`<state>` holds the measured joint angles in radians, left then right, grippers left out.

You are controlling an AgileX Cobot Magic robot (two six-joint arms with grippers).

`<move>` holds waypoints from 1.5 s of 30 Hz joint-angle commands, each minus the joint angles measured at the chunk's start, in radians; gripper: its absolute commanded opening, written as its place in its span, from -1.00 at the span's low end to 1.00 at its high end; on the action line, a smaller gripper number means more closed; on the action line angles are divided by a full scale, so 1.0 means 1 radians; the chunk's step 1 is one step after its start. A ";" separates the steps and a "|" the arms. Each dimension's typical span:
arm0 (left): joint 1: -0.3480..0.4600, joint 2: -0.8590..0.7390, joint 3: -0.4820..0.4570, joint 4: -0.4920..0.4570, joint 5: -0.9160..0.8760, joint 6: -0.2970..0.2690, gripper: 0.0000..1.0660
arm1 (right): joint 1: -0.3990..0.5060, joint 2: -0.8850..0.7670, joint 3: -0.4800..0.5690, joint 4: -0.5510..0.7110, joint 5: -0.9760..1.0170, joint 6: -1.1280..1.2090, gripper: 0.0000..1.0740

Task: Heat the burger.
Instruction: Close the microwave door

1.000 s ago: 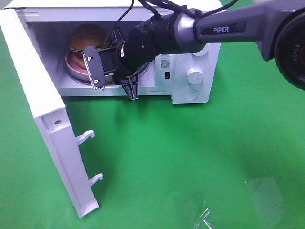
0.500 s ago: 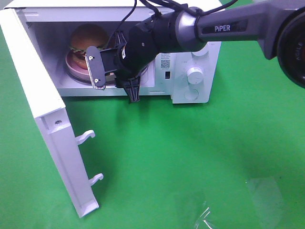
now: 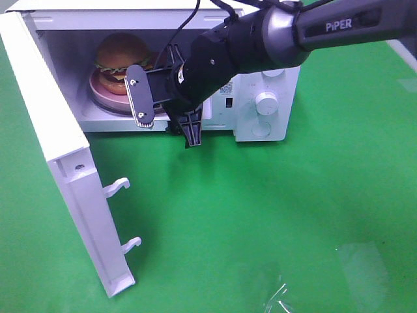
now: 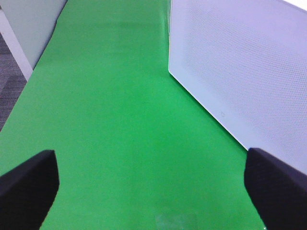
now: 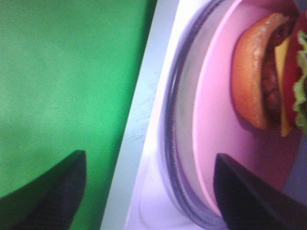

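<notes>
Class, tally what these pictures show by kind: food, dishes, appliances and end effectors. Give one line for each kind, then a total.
Burger: 1
Plate: 1
Microwave: 1
End effector: 2, left and right
Total: 5

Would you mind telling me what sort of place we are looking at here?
Most likely a robot test bench staged as a kitchen: a small white microwave on green cloth, a burger on a pink plate inside, a robot arm at its opening.
</notes>
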<state>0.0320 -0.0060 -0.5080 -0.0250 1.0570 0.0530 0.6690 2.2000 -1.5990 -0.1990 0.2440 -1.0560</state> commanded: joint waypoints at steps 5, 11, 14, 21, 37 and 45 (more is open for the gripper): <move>-0.007 -0.019 0.005 -0.005 -0.014 0.000 0.83 | -0.003 -0.092 0.105 -0.010 -0.061 0.007 0.50; -0.007 -0.019 0.005 -0.005 -0.014 0.000 0.83 | -0.004 -0.159 0.199 -0.037 -0.094 0.014 0.48; -0.007 -0.019 0.005 -0.005 -0.014 0.000 0.83 | -0.004 -0.216 0.273 -0.044 -0.112 0.018 0.47; -0.007 -0.019 0.005 -0.005 -0.014 0.000 0.83 | -0.015 -0.337 0.402 -0.087 -0.129 0.117 0.43; -0.007 -0.019 0.005 -0.005 -0.014 0.000 0.83 | -0.016 -0.577 0.641 -0.082 -0.135 0.501 0.42; -0.007 -0.019 0.005 -0.005 -0.014 0.000 0.83 | -0.016 -0.719 0.755 -0.079 -0.018 0.805 0.42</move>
<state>0.0320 -0.0060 -0.5080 -0.0250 1.0570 0.0530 0.6570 1.5200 -0.8680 -0.2780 0.1720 -0.3450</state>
